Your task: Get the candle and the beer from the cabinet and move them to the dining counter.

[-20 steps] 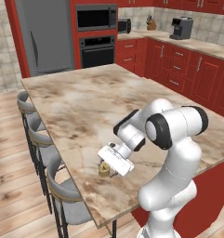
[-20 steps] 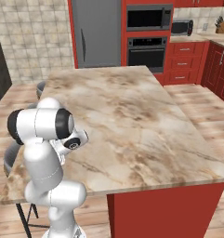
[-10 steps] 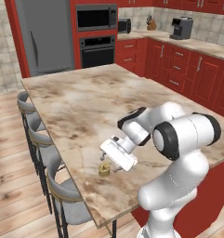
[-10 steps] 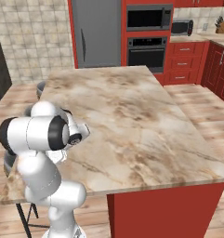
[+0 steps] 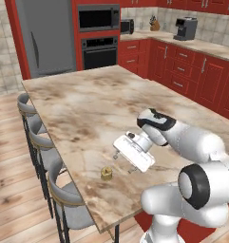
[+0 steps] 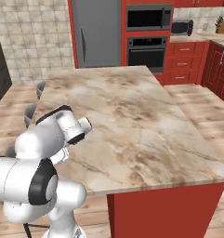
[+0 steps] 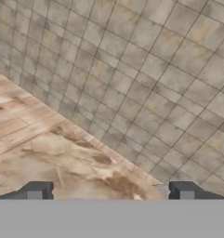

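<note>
Now freed: candle upright on the dining counter, near its left edge, above the grey stools. Gripper lifted just right of it, jaws spread wide, holding nothing. First delivery likely done; beer next, from the cabinet.

Dining counter: from my seat its marbled top lies bare from the far end to near the close corner, open passage for the gripper. Sole obstacle on it: the candle, standing just below and apart from the spread fingers (nothing between them). Along the left edge, grey stools crowd any low approach from the floor side.
</note>
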Robot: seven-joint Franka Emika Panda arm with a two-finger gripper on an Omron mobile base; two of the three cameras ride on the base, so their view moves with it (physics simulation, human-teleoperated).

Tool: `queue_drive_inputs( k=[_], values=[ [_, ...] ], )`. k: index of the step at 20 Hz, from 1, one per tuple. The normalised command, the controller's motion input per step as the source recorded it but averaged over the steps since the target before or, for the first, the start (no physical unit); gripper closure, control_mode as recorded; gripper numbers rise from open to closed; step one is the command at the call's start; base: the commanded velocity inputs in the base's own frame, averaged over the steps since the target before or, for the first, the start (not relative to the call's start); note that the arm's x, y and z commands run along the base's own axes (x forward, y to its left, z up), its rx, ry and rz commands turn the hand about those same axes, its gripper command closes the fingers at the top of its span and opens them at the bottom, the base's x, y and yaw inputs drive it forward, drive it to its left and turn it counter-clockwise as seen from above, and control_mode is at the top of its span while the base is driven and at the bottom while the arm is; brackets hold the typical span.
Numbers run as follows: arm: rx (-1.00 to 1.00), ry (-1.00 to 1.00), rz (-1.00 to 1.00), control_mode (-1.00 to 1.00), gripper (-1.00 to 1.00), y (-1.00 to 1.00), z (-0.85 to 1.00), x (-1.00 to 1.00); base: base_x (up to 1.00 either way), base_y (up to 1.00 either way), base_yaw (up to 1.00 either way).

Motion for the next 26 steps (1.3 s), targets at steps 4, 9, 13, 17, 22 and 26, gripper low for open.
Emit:
queue_drive_inputs(
  k=[4, 9, 13, 17, 22, 26],
  values=[
    [0.00, -0.15, -0.03, -1.00, -1.00, -0.17, 0.93, -0.85, 0.00, 0.00, 0.00],
    [0.03, -0.09, -0.12, -1.00, -1.00, -0.07, 0.99, -0.85, 0.00, 0.00, 0.00],
    [0.11, 0.00, -0.22, -1.00, -1.00, -0.05, 0.92, -0.90, 0.00, 0.00, 0.00],
    [0.19, 0.07, -0.29, -1.00, -1.00, -0.06, 0.84, -0.91, 0.00, 0.00, 0.00],
    [0.14, 0.22, -0.36, -1.00, -1.00, -0.16, 0.64, -0.61, 0.00, 0.00, 0.00],
    [0.11, 0.34, -0.45, -1.00, -1.00, -0.20, 0.32, -0.36, 0.00, 0.00, 0.00]
  ],
)
